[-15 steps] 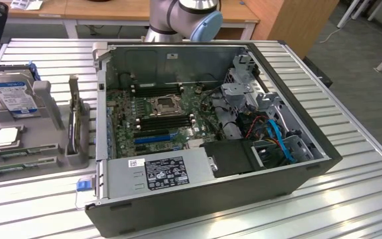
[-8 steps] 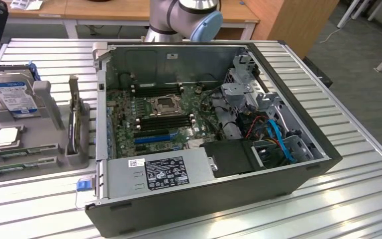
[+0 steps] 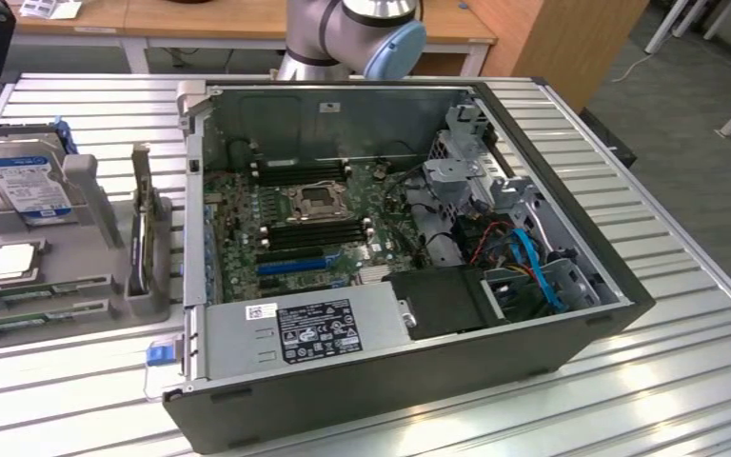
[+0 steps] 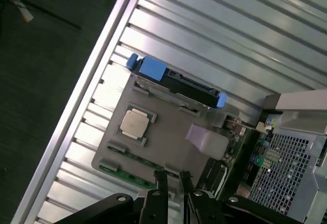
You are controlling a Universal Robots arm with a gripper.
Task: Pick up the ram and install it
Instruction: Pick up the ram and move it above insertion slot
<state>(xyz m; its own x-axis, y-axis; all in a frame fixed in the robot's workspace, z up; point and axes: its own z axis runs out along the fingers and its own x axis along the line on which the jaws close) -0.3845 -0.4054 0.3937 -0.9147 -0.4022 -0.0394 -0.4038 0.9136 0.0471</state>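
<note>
Hovering above the ram (image 4: 125,175) in its holder (image 4: 168,124), my end effector (image 4: 172,175) is open and empty; pickup step, grasp needs squaring across the stick's thin edge.

— How's the light?

— Bright and even. The ribbed metal table (image 3: 73,400) throws white glare off its slats in both views.

— Shadows?

— Soft ones. The open computer case (image 3: 391,390) is dim inside, under its walls. In the wrist view the floor (image 4: 36,106) beyond the table's edge is nearly black, and the gripper (image 4: 172,174) shows as a dark silhouette.
</note>
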